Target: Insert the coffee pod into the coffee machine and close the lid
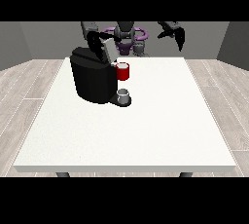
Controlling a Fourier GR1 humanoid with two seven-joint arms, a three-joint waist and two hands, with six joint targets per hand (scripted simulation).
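Filling most of the view, the white table (146, 135) stands on a pale wood floor (19, 96) with grey walls behind. Next in size, the black coffee machine (92, 79) sits on the table's left half, its lid (108, 50) tilted up. The robot's body (125, 35) shows behind the far edge. The hand at the view's right (179, 37) hangs raised over the far edge, fingers pointing down and relaxed. The hand at the view's left (95, 37) is at the lid; its fingers I cannot tell. A red thing at the machine (123, 71) juts from its front, above a grey thing (123, 94) on the machine's base; I cannot tell it for the pod.
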